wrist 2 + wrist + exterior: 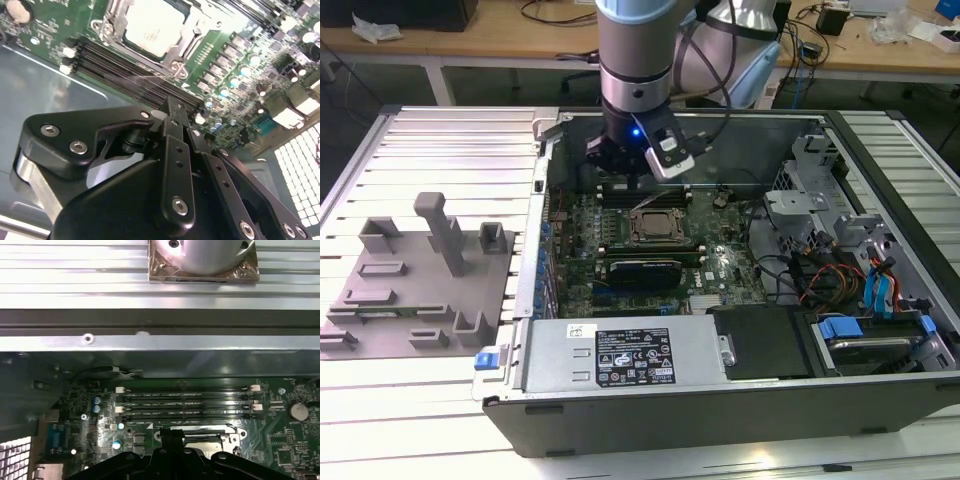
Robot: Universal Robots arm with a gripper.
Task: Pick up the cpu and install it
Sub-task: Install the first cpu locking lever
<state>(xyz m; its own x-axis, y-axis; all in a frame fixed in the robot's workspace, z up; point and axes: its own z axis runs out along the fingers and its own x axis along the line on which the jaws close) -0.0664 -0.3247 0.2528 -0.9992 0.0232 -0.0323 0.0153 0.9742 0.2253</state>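
The end effector (172,107) is hanging above the motherboard (720,265) inside the open computer case (740,410), over the memory slots (185,402) just beside the socket (658,226). In the second wrist view its fingers (176,150) are lying narrow, drawn together with nothing between them. The cpu (152,25) is sitting flat in the metal-framed socket, silvery top facing up. The grey moulded tray (415,290) is resting on the bench (420,420), well apart, toward the exterior view's left.
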